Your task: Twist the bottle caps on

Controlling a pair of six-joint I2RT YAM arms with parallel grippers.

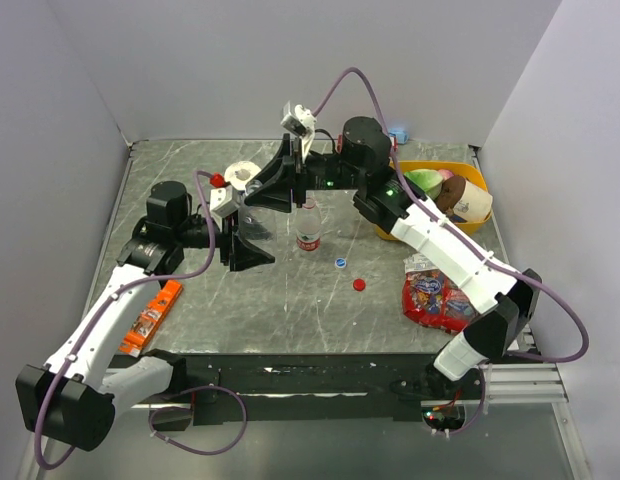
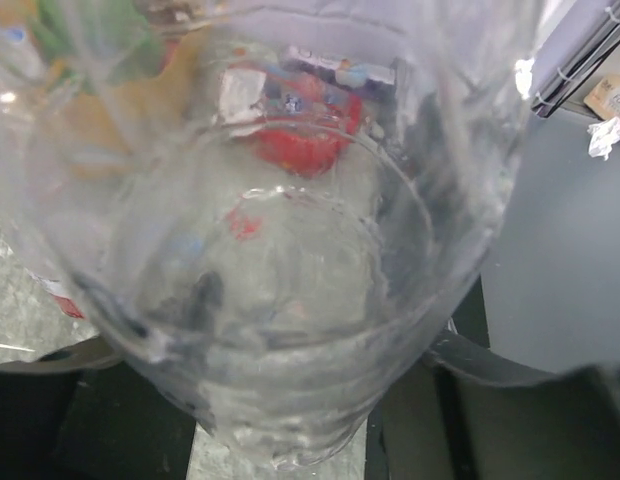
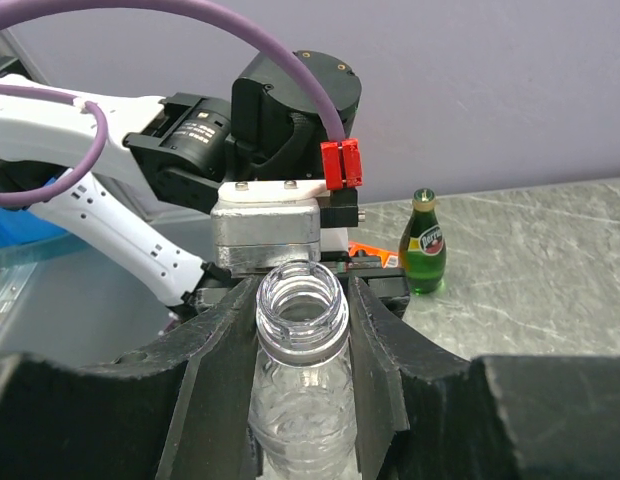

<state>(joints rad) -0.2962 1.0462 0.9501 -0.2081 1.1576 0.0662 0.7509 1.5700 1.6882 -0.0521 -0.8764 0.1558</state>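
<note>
R gripper (image 3: pixel 302 300) is clamped on the open neck of a clear bottle (image 3: pixel 302 410), held upright at mid-left of the table. L gripper (image 1: pixel 247 242) is right up against that bottle, but can't tell if it's gripping. Red-label bottle (image 1: pixel 308 230) stands mid-table, w/ a blue cap (image 1: pixel 341 263) and a red cap (image 1: pixel 359 284) loose just near-right of it.

I see open grey marbled desk (image 1: pixel 290 310) round the small red plastic cap (image 1: pixel 359 284); the tall clear red-banded bottle (image 1: pixel 308 225) blocks behind.

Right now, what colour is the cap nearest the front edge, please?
The cap is red; top view.
</note>
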